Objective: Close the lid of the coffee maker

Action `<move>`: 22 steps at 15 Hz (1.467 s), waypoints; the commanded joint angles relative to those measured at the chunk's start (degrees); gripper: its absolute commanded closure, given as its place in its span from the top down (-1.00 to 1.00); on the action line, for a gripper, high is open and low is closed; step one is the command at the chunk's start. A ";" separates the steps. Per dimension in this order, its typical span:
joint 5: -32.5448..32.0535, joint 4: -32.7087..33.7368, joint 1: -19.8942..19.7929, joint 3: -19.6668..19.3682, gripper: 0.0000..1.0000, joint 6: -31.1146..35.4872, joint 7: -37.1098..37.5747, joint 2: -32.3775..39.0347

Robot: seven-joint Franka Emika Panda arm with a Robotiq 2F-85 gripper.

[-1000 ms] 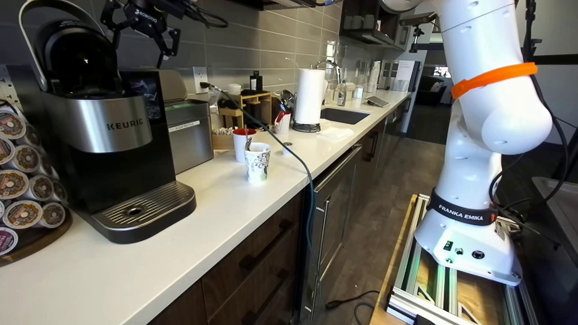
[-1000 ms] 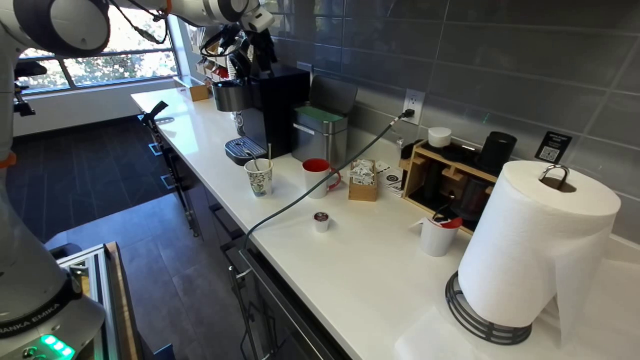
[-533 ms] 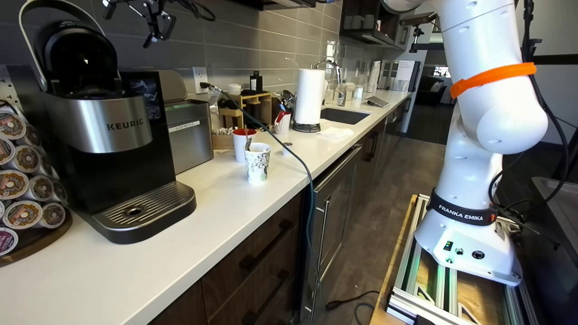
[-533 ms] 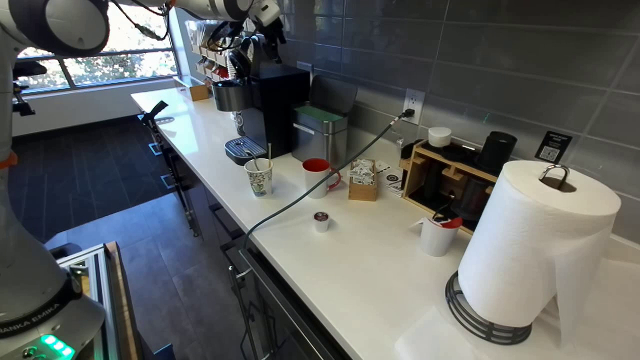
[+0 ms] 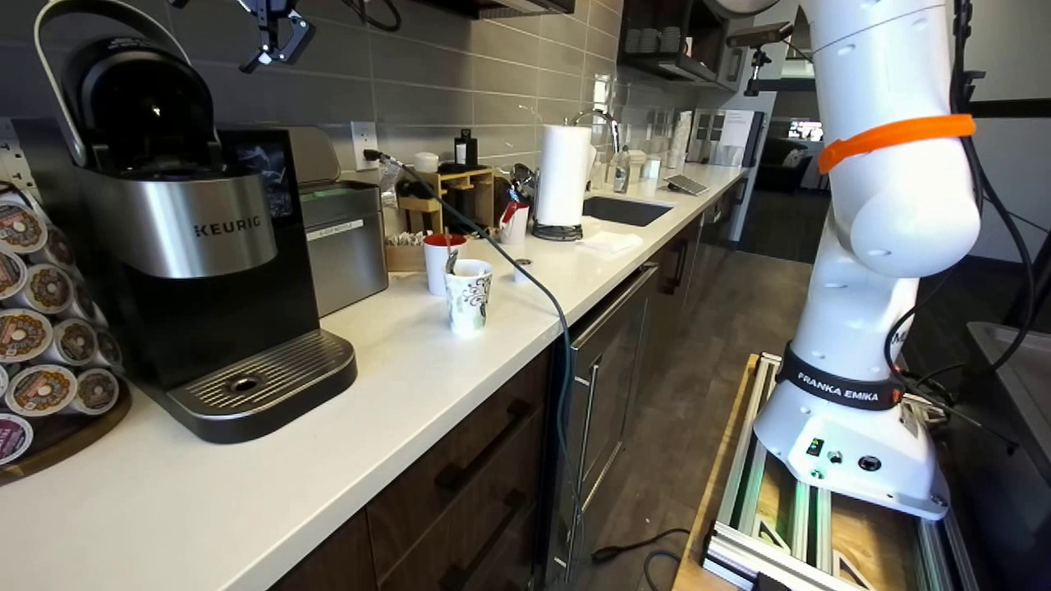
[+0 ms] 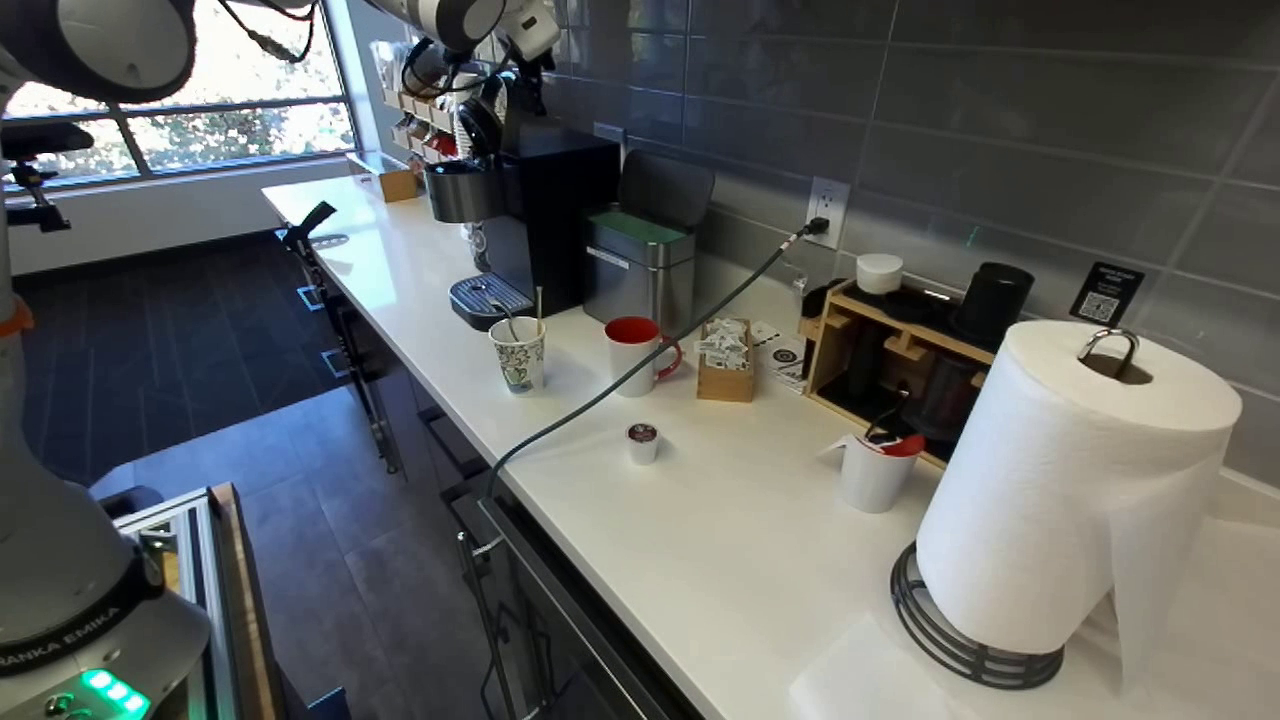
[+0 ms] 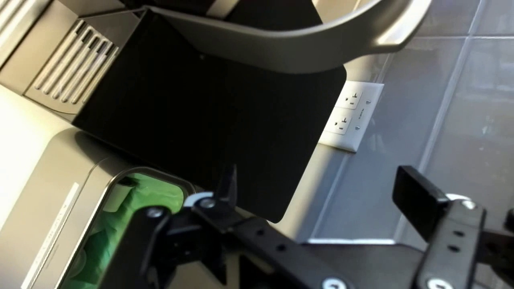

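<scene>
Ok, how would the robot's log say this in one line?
coffee maker: open | lid: raised | fingers: apart, holding nothing | lid closing: not yet done

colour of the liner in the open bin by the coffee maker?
Green; the liner shows best in the wrist view.

A kitchen; whether home or office, I cannot tell. A coffee maker (image 5: pixel 197 238) stands on a long white counter (image 5: pixel 394 394), between a stack of pods (image 5: pixel 74 341) and a silver bin (image 5: pixel 349 263). Farther from the coffee maker come a mug (image 6: pixel 632 362), a paper-towel roll (image 6: pixel 1070 490) and a sink (image 5: pixel 626 211); grey tiles (image 5: pixel 443 90) run behind it and dark drawers (image 5: pixel 419 501) sit lower than it.
</scene>
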 commanded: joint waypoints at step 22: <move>25.14 -6.33 -7.15 16.89 1.00 34.65 -16.14 7.61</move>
